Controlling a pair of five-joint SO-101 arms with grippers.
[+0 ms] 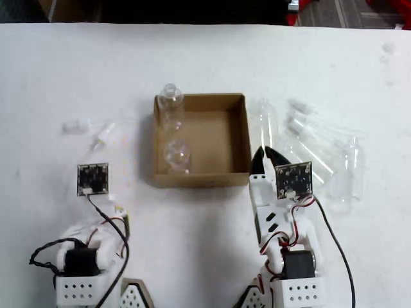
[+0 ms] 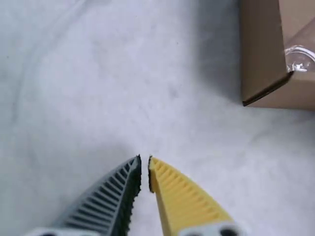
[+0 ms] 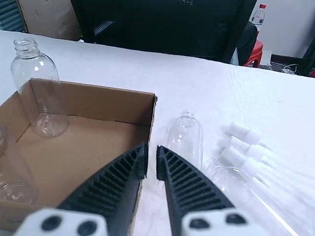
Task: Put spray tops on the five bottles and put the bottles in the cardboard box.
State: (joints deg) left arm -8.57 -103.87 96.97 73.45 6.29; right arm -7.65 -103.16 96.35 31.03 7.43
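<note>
Bottles point(image 1: 177, 156) in the cardboard box point(image 1: 200, 181) look faint. Right fingers point(image 3: 123, 179) sit clenched, empty, beside its right wall; left fingers point(image 2: 184, 199) clenched, empty, left of it.

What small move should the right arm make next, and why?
Probably open the right gripper and ease it toward the capless bottle lying beside the cardboard box. The gripper is shut and empty, that bottle is nearest, and the spray tops lie beside it.
</note>
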